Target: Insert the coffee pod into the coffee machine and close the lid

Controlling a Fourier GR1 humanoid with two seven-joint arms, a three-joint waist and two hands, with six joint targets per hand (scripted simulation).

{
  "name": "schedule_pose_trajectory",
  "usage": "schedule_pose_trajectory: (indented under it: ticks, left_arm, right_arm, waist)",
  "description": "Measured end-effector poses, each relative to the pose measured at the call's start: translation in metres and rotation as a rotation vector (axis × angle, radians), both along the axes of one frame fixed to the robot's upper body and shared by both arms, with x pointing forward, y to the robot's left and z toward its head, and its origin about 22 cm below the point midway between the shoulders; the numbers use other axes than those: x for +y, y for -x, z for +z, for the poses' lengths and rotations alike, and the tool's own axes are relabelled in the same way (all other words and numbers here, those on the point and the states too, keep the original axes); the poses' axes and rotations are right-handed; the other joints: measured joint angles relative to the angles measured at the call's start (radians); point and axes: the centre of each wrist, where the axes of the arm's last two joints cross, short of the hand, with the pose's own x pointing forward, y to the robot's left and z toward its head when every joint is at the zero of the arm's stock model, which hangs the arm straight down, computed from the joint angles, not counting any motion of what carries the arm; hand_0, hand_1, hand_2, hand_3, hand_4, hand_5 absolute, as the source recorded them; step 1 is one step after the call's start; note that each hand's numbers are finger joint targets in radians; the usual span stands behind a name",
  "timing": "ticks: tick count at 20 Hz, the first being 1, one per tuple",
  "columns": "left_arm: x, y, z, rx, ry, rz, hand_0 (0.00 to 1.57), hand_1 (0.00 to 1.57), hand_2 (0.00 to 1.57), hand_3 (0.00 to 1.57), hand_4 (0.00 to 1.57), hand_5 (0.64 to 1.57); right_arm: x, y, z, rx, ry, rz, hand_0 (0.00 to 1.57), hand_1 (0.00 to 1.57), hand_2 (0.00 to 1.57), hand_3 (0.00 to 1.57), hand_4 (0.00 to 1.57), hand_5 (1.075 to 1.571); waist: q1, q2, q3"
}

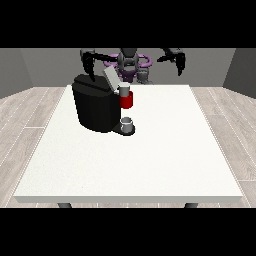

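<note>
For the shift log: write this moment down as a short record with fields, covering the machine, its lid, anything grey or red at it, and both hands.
table: large white table
coffee machine: black coffee machine on the table's far left part
lid: grey lid tilted up, open
red thing at the machine: red thing beside the lid's lower end
grey thing: small grey thing on the machine's base, below the red thing; cannot tell whether it is the pod
hand at the view's left: raised above the machine, holding nothing
hand at the view's right: raised, holding nothing

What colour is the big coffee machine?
Black, seen in the front view: the coffee machine.
</note>
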Motion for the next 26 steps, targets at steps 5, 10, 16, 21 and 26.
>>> schedule_pose_trajectory:
  ticks: [5, 10, 16, 21, 26]
  left_arm:
    - [0.011, 0.008, 0.012, -0.030, 0.009, 0.021, 0.00, 0.00, 0.00, 0.00, 0.36, 1.571]
    - [0.018, 0.016, 0.023, -0.052, 0.002, 0.044, 0.00, 0.00, 0.00, 0.00, 0.38, 1.571]
    - [0.030, 0.022, 0.031, -0.083, -0.015, 0.073, 0.00, 0.00, 0.00, 0.00, 0.31, 1.571]
    - [0.034, 0.021, 0.031, -0.114, -0.042, 0.083, 0.00, 0.00, 0.00, 0.00, 0.35, 1.571]
    - [0.032, 0.020, 0.031, -0.115, -0.046, 0.073, 0.00, 0.00, 0.00, 0.00, 0.37, 1.571]
  right_arm:
    - [0.015, -0.009, 0.006, -0.027, 0.016, 0.052, 0.00, 0.00, 0.00, 0.00, 0.00, 1.571]
    - [0.023, -0.017, 0.012, -0.057, 0.036, 0.093, 0.00, 0.00, 0.00, 0.00, 0.00, 1.571]
    - [0.035, -0.029, 0.030, -0.093, 0.052, 0.118, 0.00, 0.00, 0.00, 0.00, 0.13, 1.571]
    - [0.046, -0.041, 0.057, -0.147, 0.101, 0.143, 0.00, 0.00, 0.00, 0.00, 0.12, 1.571]
    - [0.054, -0.050, 0.079, -0.134, 0.149, 0.135, 0.00, 0.00, 0.00, 0.00, 0.00, 1.571]
  waist:
    - [-0.016, 0.041, -0.0002]
    - [-0.025, 0.068, -0.0012]
    - [-0.033, 0.107, -0.0006]
    - [-0.029, 0.152, 0.0009]
    - [-0.019, 0.172, 0.0067]
